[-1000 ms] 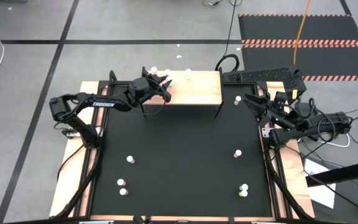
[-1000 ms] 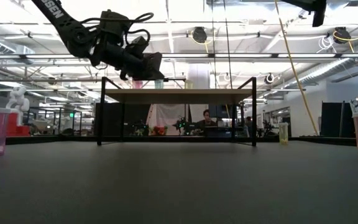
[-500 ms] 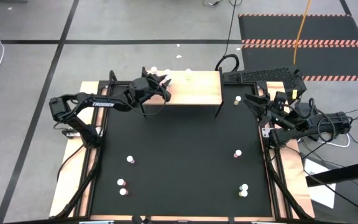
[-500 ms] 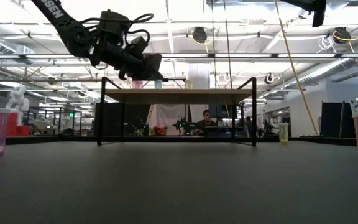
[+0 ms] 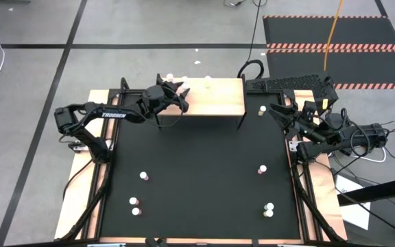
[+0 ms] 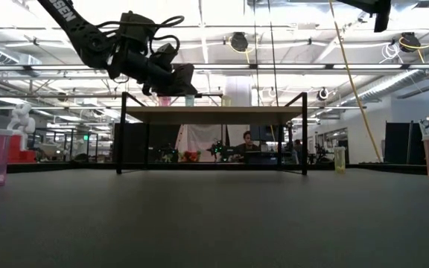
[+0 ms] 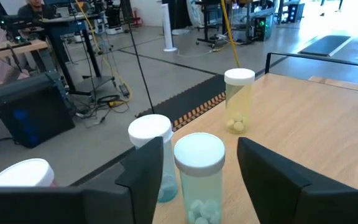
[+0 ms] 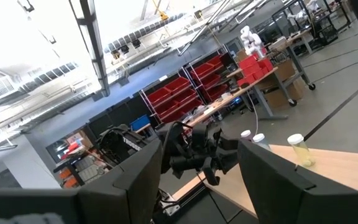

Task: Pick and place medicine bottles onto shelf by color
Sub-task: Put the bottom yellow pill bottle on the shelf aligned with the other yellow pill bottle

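Note:
The shelf (image 5: 214,97) stands at the table's far edge. My left gripper (image 5: 180,96) hovers over its left end, open. Its fingers stand on either side of a pale blue bottle (image 7: 199,177) with a white cap, without touching it. A second pale blue bottle (image 7: 151,155) stands just behind it, a yellow one (image 7: 239,99) farther along the shelf, and a white cap (image 7: 20,175) shows at the shelf's end. In the low view, bottles (image 6: 190,100) stand upright on the shelf top. My right gripper (image 5: 278,111) is open and empty at the table's far right.
Loose bottles stand on the black mat: one by the right gripper (image 5: 262,109), one at mid right (image 5: 261,169), two at the near right (image 5: 269,208), and three at the near left (image 5: 142,176) (image 5: 134,202) (image 5: 136,211). A person (image 6: 246,141) sits beyond the table.

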You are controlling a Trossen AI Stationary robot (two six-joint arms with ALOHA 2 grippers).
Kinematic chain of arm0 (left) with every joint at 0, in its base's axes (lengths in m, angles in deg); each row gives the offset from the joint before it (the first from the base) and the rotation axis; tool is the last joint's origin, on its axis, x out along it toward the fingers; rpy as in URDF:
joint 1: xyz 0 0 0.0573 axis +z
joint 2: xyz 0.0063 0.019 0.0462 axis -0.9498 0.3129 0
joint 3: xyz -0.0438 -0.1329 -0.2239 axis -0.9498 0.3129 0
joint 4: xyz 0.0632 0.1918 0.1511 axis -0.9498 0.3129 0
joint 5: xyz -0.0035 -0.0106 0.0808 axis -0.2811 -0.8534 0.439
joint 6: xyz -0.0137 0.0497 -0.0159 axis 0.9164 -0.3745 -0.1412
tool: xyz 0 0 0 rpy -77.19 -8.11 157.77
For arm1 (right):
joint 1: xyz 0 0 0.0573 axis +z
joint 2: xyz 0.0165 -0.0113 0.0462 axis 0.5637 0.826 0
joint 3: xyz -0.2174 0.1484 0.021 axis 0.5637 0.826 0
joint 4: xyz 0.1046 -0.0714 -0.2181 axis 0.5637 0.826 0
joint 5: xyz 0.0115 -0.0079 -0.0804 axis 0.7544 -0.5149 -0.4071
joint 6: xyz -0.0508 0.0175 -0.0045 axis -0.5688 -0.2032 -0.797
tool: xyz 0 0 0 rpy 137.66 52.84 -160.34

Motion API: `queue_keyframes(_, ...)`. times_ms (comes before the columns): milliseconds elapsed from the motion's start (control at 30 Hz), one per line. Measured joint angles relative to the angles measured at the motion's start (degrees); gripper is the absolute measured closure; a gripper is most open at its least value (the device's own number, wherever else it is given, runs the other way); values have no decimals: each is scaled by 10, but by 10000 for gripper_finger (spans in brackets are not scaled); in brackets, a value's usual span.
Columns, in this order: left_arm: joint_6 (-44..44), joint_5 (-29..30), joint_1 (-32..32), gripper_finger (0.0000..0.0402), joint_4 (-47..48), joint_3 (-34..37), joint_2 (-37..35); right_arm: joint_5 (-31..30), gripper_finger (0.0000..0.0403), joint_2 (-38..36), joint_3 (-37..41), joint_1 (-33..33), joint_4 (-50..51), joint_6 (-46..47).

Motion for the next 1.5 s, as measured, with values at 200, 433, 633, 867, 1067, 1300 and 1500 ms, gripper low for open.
queue_keyframes(200, -19, 12, 0, 185, 23, 0, -23, 0, 195, 0, 0, 0, 0, 5)
queue_keyframes(433, -46, 12, -1, 198, 61, 0, -72, 0, 195, 0, 0, 0, 0, 6)
queue_keyframes(633, -17, -5, -31, 199, 66, -1, -136, 0, 195, 0, 0, 0, 0, 6)
queue_keyframes(867, 46, -31, -89, 199, 231, -99, -173, 0, 195, 1, 0, 0, 0, 8)
queue_keyframes(1067, 46, -50, -178, 199, 300, -233, -108, -40, 195, 10, 0, 0, -4, -45)
queue_keyframes(1300, 51, -57, -238, 199, 384, -420, 43, 28, 195, 33, 0, 2, -82, -22)
queue_keyframes(1500, 101, -117, -258, 199, 515, -594, 168, 155, 195, 62, 0, 7, -184, 22)
